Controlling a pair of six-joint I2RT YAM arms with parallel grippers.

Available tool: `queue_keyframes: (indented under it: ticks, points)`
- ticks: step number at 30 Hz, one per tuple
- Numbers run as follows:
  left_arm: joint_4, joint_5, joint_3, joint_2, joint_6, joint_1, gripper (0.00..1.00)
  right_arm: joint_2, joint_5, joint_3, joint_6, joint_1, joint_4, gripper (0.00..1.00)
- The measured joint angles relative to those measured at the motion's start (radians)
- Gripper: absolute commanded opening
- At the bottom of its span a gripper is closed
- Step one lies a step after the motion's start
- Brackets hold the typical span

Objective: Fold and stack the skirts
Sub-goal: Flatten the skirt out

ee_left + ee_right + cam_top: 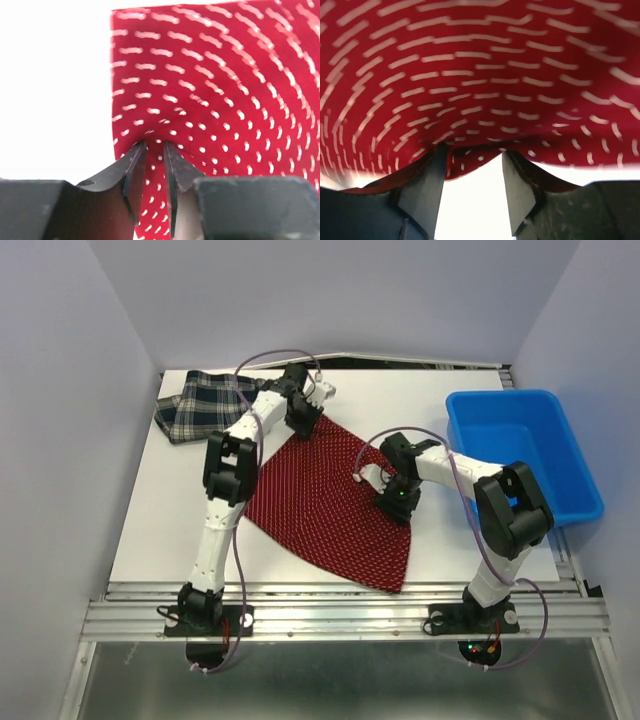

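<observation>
The red polka-dot skirt [325, 495] lies spread like a fan on the white table [160, 520]. My left gripper [303, 422] is at its far corner. In the left wrist view its jaws [155, 144] stand narrow, with the red cloth [215, 90] lying loose beneath them. My right gripper [393, 502] is at the skirt's right edge. Its jaws [472, 150] stand apart, their tips at the hem of the red cloth [480, 65], with white table showing between the fingers [427, 190]. The plaid skirt [200, 408] lies folded at the far left corner.
A blue plastic bin [525, 455] stands at the table's right edge, beside the right arm. Grey walls close in the table on the left, back and right. A metal rail runs along the near edge.
</observation>
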Motion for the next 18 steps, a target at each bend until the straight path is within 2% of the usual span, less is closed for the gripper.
queue_keyframes:
  ticks: [1,3,4,5,6,8,11,15,18]
  points:
    - [0.006,0.000,0.167,0.098,-0.001,-0.003,0.42,-0.006,-0.031,-0.006,0.005,0.047,-0.028,0.56]
    - [-0.023,-0.004,0.377,0.220,0.005,-0.008,0.50,-0.008,-0.100,-0.003,0.015,0.125,-0.080,0.57]
    - [-0.018,-0.008,0.458,0.267,0.004,-0.013,0.53,-0.006,-0.139,0.005,0.020,0.153,-0.109,0.58]
    - [-0.008,-0.008,0.461,0.273,0.005,-0.014,0.55,-0.006,-0.199,0.022,0.029,0.190,-0.143,0.58]
    - [0.009,-0.008,0.426,0.262,0.004,-0.014,0.57,-0.006,-0.235,0.042,0.036,0.208,-0.168,0.57]
    - [0.090,-0.008,0.240,0.160,0.003,-0.014,0.61,-0.003,-0.300,0.115,0.059,0.218,-0.226,0.57]
    - [0.128,-0.010,0.002,-0.005,0.002,-0.013,0.62,-0.017,-0.360,0.247,0.110,0.179,-0.220,0.57]
    - [0.127,-0.011,-0.183,-0.237,-0.015,-0.004,0.62,-0.052,-0.345,0.290,0.155,0.080,-0.158,0.53]
    - [0.186,0.002,-0.360,-0.459,-0.041,0.010,0.62,-0.039,-0.293,0.290,0.163,0.018,-0.109,0.51]
